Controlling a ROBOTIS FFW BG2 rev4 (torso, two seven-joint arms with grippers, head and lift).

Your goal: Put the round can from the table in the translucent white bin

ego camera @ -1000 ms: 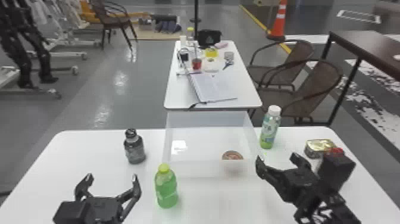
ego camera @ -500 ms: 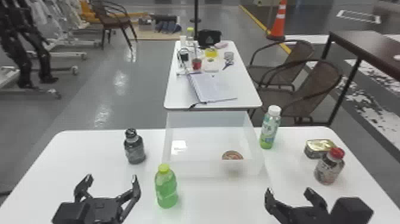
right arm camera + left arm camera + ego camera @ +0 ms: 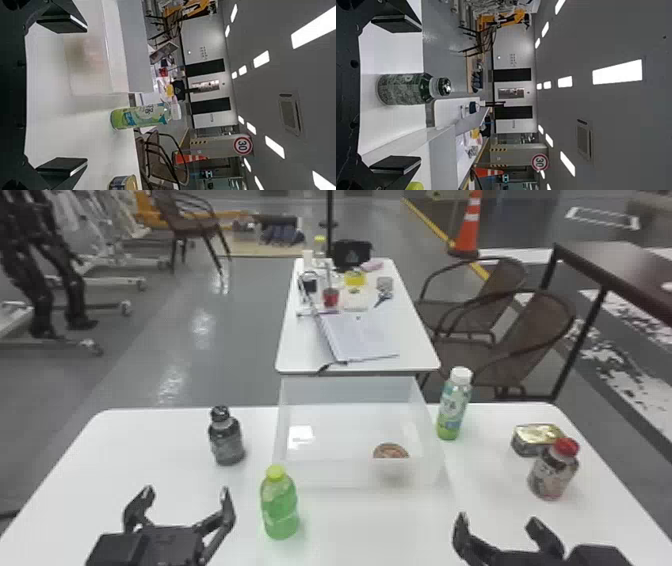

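Black, fingers apart, my right gripper (image 3: 498, 520) has retreated toward six o'clock; round can (image 3: 391, 451) looks delivered, four o'clock in the bin (image 3: 325, 474).

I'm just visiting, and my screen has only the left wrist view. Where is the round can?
Observer: The head view has the round can inside the translucent white bin, toward the right, by the near wall.
Operator: And is the other arm holding anything?
Observer: No, the right gripper is open, with nothing between its fingers.
Operator: What else is over on that far right side of the table?
Observer: A red-capped bottle stands just nearer the robot than a gold-lidded tin.
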